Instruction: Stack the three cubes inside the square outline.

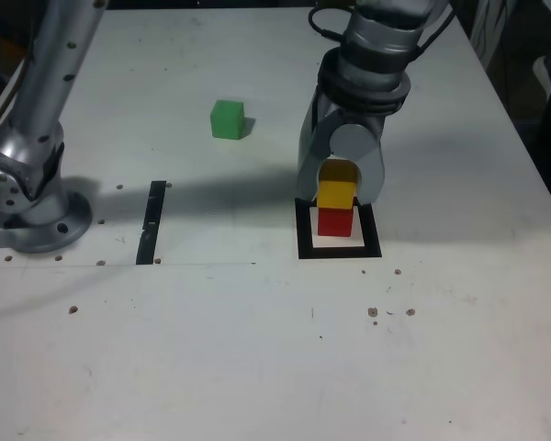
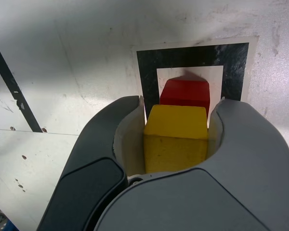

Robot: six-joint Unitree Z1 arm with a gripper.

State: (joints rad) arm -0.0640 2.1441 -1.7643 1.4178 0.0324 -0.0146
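The gripper point(image 1: 338, 195) points down over the square outline point(image 1: 340, 251), its two grey jaws closed against opposite sides of the yellow cube point(image 1: 336, 194). In the wrist view the gripper point(image 2: 176, 130) shows the same hold: the pale inner faces of the jaws press on the yellow cube point(image 2: 175, 139) with no gap visible on either side, so the opening is no wider than the cube itself.

The yellow cube sits directly above the red cube point(image 1: 334, 221), and in the exterior view their faces meet, yellow on top of red. Whether the yellow cube's weight rests fully on the red one cannot be told. The red cube point(image 2: 185, 94) stands on the white centre of the square outline point(image 2: 149, 72), inside the thick black border, with white showing around it.

The outline lies on the white table point(image 1: 257, 349), towards the exterior view's right and at mid depth. The green cube point(image 1: 227, 119) stands alone on the table, farther back and to the exterior view's left of the stack, well apart from it. A narrow black strip point(image 1: 152, 222) lies flat on the table to the exterior view's left of the outline. Beyond the strip, at the exterior view's left edge, the arm's round grey base point(image 1: 37, 216) is bolted to the table, and the arm rises from it.
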